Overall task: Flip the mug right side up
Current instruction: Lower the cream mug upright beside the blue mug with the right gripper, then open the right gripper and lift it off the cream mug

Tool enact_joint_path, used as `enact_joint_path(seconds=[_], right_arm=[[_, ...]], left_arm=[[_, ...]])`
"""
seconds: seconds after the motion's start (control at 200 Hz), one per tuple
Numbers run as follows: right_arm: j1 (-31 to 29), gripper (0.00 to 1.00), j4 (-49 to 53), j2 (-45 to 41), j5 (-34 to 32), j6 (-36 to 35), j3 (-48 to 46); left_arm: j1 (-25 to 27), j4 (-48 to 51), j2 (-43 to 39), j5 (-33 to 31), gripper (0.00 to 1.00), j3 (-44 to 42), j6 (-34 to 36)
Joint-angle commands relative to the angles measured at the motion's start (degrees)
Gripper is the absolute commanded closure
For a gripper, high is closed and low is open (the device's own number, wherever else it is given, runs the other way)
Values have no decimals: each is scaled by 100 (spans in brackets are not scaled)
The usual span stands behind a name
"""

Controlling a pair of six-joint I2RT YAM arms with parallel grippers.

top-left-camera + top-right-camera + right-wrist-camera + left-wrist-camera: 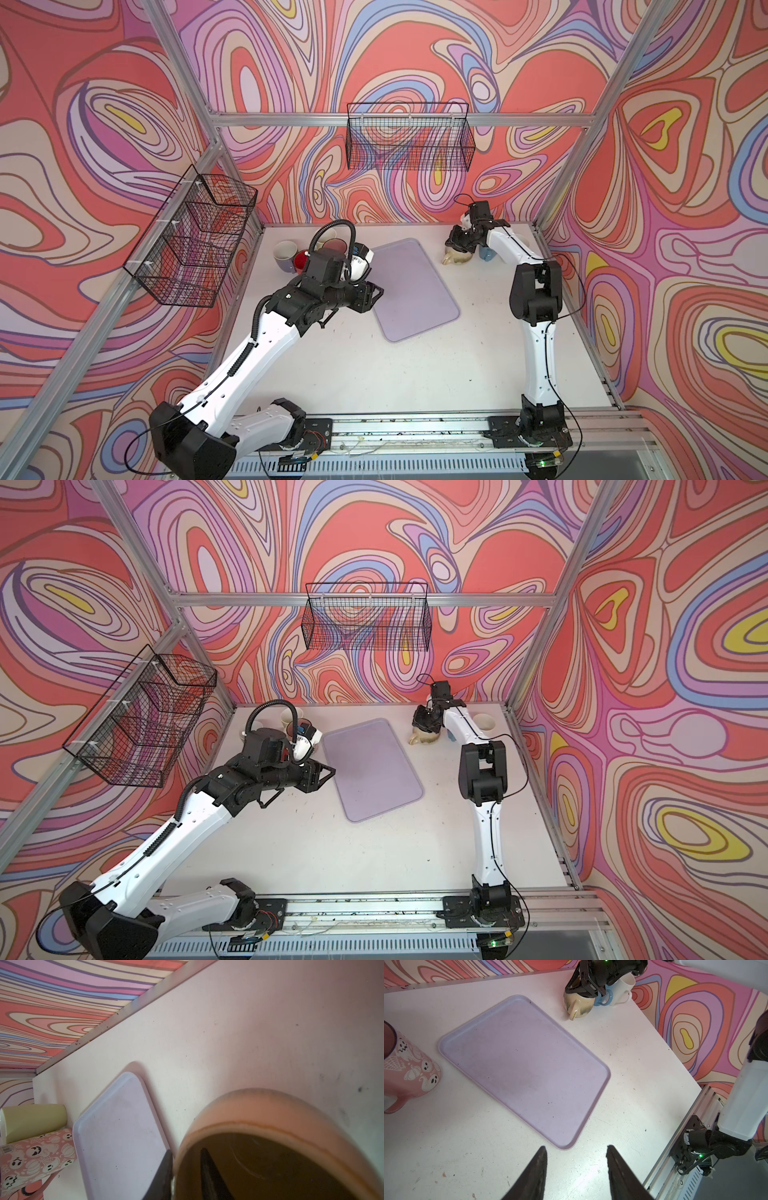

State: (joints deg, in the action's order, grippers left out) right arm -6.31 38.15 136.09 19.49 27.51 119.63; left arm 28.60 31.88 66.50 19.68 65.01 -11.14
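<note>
The mug [457, 258] [424, 738] [578, 1004] is cream with green drips. It stands on the white table at the back right, mouth up, and its dark inside [270, 1167] faces the right wrist camera. My right gripper [459, 243] [424, 721] [187, 1150] straddles the mug's rim, one finger inside and one outside. The inner finger stands clear of the wall, so the jaws are slightly open. My left gripper [374, 295] [326, 773] [576, 1146] hovers open and empty over the table by a corner of the tray.
A lilac tray [411, 286] [525, 1068] lies mid-table. A blue mug [604, 998] and a white mug [623, 989] stand to the right of the cream mug. A pink ghost mug [411, 1068] and other mugs [284, 255] cluster at the back left. Wire baskets [409, 141] [195, 237] hang on the walls.
</note>
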Motion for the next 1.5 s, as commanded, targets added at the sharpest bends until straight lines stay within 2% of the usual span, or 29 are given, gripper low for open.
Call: enact_joint_path(seconds=[0.0,0.456,1.137,1.327,1.497], right_arm=[[33,76,51,172,-6,9,182],[38,69,241,33,-82,-44,379],[96,70,541,-729,-235,-306,255],[102,70,463,-1139,-257,-410,-98],[99,70,200,-1874,-361,-606,-828]], left_arm=[[43,2,-111,22,51,-58,76],[43,11,-124,-8,51,-68,85],[40,11,-151,-140,51,-69,118],[41,16,-159,-201,51,-85,133],[45,12,-149,-275,51,-94,147]])
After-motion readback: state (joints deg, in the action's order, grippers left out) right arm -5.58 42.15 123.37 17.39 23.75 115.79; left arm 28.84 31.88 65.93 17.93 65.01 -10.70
